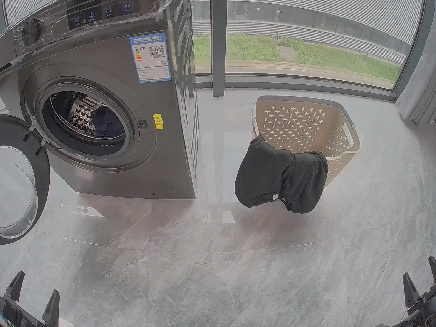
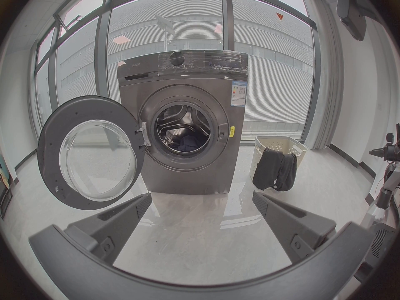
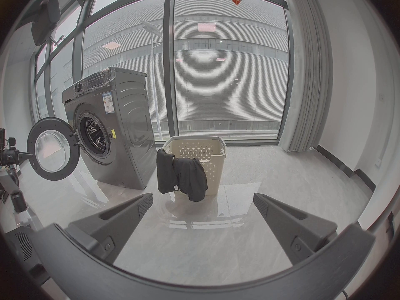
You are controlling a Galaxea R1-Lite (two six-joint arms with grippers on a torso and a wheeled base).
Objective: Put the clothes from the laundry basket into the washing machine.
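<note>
Laundry part-loaded; both arms low and well short of the basket.

Black cloth garment (image 1: pixel 281 175) hangs draped over the near rim of the cream star-perforated plastic laundry basket (image 1: pixel 313 114), half outside it, so a loose edge is likely easy to pinch. The basket stands on the pale marble floor (image 1: pixel 218 260), to the right of the grey front-loading washing machine (image 1: pixel 113 160). The machine's round glass door (image 1: pixel 18 178) is swung wide, leaving the drum mouth free, and a dark blue garment (image 1: pixel 106 121) lies inside. Left gripper (image 1: pixel 36 284) and right gripper (image 1: pixel 418 269) hover low, jaws apart and empty, apparently ready to reach.
</note>
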